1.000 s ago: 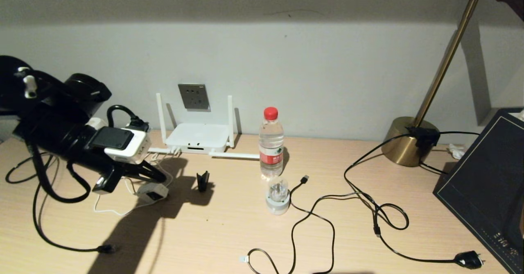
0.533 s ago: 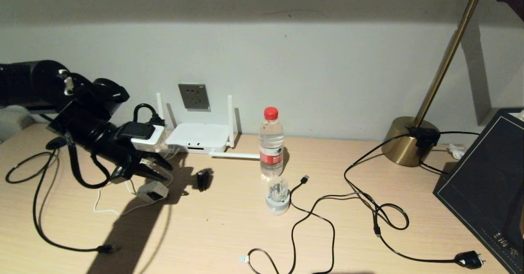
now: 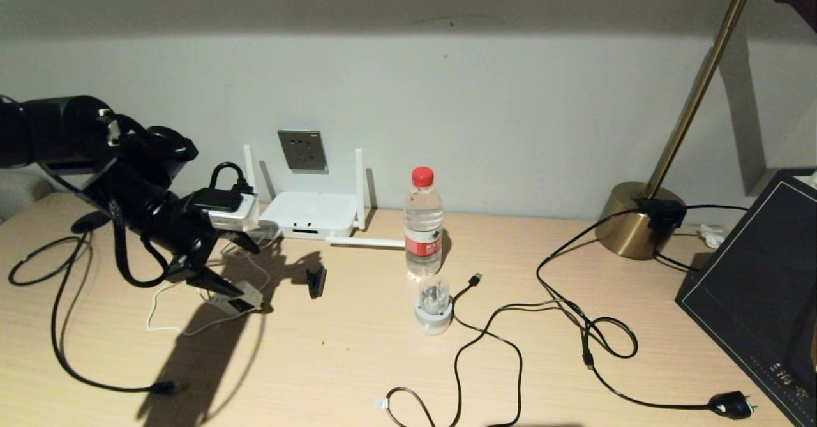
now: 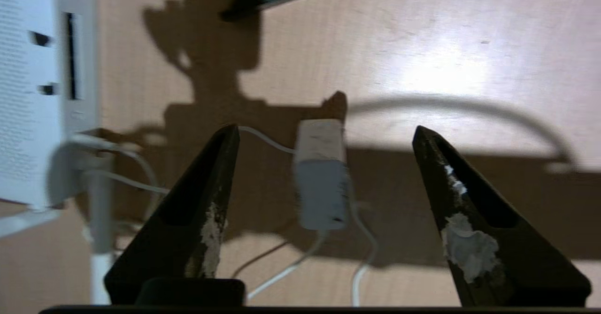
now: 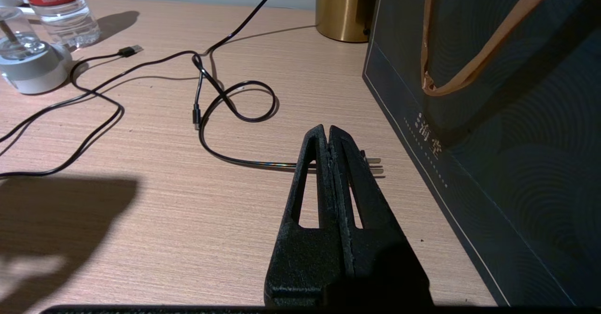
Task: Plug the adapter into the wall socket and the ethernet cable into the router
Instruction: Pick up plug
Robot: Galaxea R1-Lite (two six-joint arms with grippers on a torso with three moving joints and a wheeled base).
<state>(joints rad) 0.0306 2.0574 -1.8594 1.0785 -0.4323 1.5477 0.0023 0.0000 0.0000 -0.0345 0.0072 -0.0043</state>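
Note:
The white adapter (image 3: 236,300) (image 4: 321,178) lies on the desk on its thin white cord, in front of the router (image 3: 309,213) (image 4: 28,93). My left gripper (image 3: 246,270) (image 4: 325,128) is open, with its fingers above the adapter and not touching it. The grey wall socket (image 3: 302,150) sits on the wall above the router. The black ethernet cable (image 3: 64,363) loops over the left of the desk, with one plug end (image 3: 167,387) near the front. My right gripper (image 5: 327,128) is shut on nothing, low over the desk's front right.
A small black clip (image 3: 316,282) stands right of the adapter. A water bottle (image 3: 422,223) and a round white-and-clear plug piece (image 3: 433,306) are mid-desk. The USB cable (image 3: 475,279), a mains plug (image 3: 731,404), a brass lamp base (image 3: 638,219) and a dark bag (image 3: 753,299) fill the right.
My left arm has swung back towards the wall and router, and its gripper has tilted down so the open fingers are above the adapter. The right arm has not moved.

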